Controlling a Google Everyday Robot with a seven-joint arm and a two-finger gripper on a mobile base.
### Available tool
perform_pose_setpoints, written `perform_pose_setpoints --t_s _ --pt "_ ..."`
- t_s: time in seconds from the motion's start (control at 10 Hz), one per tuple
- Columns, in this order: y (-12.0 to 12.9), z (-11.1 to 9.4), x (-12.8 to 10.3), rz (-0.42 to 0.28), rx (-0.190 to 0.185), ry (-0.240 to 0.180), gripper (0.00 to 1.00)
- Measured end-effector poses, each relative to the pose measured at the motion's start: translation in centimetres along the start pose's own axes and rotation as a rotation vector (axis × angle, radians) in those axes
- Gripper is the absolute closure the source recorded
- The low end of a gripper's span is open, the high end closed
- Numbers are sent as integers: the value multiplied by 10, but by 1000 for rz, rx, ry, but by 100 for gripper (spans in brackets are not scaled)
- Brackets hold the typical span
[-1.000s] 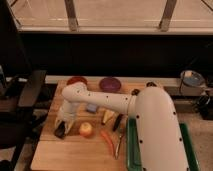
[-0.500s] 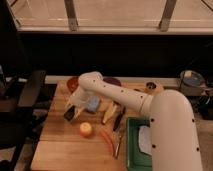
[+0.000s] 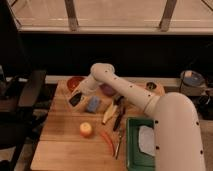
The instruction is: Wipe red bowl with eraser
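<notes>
Dark panels below a bright window frame close off the back, and in front of them lies a pale wooden worktop. Over its far left part is the gripper, at the end of a white arm that reaches in from the near right. It is closed on the eraser, a flat black block that hangs tilted just above the wood. The red bowl sits at the far left corner, just beyond the eraser; whether the two touch cannot be told. Just to the right of the eraser lies a light-blue sponge, and beyond that, partly behind the arm, is a purple bowl. Toward the middle of the worktop a yellowish banana-like piece lies beside some dark utensils. Nearer the front edge rests a round orange-yellow fruit, with a red chili just to its right. A green tray holding a white cloth takes up the near right corner. Off the left edge stands a dark chair.
</notes>
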Motion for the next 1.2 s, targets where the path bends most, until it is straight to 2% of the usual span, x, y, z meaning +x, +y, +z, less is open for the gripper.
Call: perform_pose_setpoints --t_s 0.3,0.5,0.6,0.7,0.8,0.9,1.2 --pt "2 -2 2 9 -1 3 100" --pt "-4 -15 11 4 -9 74 100" --pt "-15 -26 23 -8 -6 121 100" --pt "-29 -29 33 -22 -6 150 100" --pt "-41 -31 41 -29 -6 165 100" --pt "-53 -32 61 -27 -9 185 100" --pt "-77 -25 89 -27 13 199 100"
